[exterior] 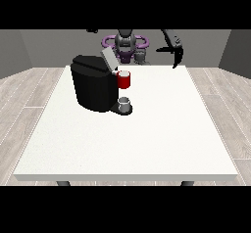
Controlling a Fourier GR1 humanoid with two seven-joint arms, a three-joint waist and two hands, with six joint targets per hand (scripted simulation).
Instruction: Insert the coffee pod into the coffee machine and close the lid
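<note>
Large white rectangular tabletop carries a black boxy coffee machine on its far-left part, close to the robot's side. The machine's grey lid is raised, tilted up and back above the machine's top. A red thing at the machine sits just beside the machine's front face, under the lid's edge. Below the red thing, a small grey thing rests on the machine's dark base plate; can't tell it for the pod.

The hand at the view's right hangs in the air well apart from the machine, above the tabletop's far edge, black fingers pointing down and mostly straight, relaxed, pinching nothing. The hand at the view's left barely shows at the scene's top, behind the machine; finger state can't be told.
</note>
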